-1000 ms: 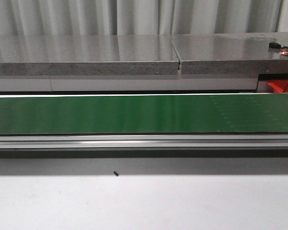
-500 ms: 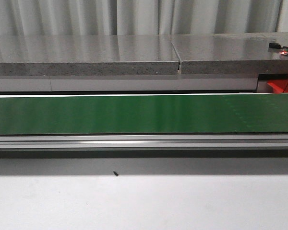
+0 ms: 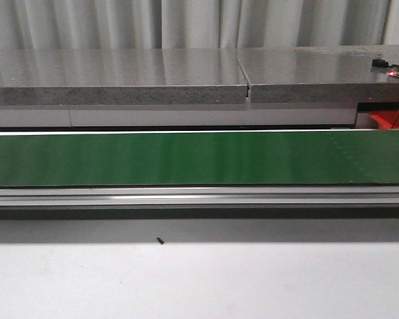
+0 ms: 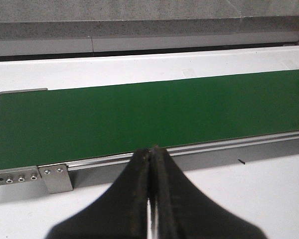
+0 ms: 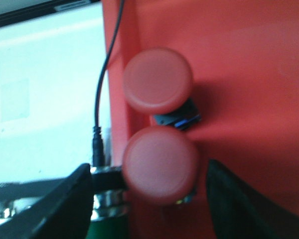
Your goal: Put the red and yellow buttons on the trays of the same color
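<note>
Right wrist view has the action: the right gripper is spread wide, its two dark fingers flanking the nearer of two red buttons, neither pad touching it, so nothing is pinched. Both buttons sit on the red tray, the second one just beyond the first, caps nearly touching, with a small dark base peeking out between them. A black cable runs along the tray's edge. These look like light, rigid plastic pieces with smooth domed caps, likely slippery on top, so the sound hold would be across the cap's sides or the base beneath, not the crown. Over on the left wrist view, the left gripper is pressed together, empty, hanging over the white table near the green belt. Front view shows that belt bare, and only a corner of the tray at far right. Count: two red buttons, one red tray, no yellow button or yellow tray in sight.
</note>
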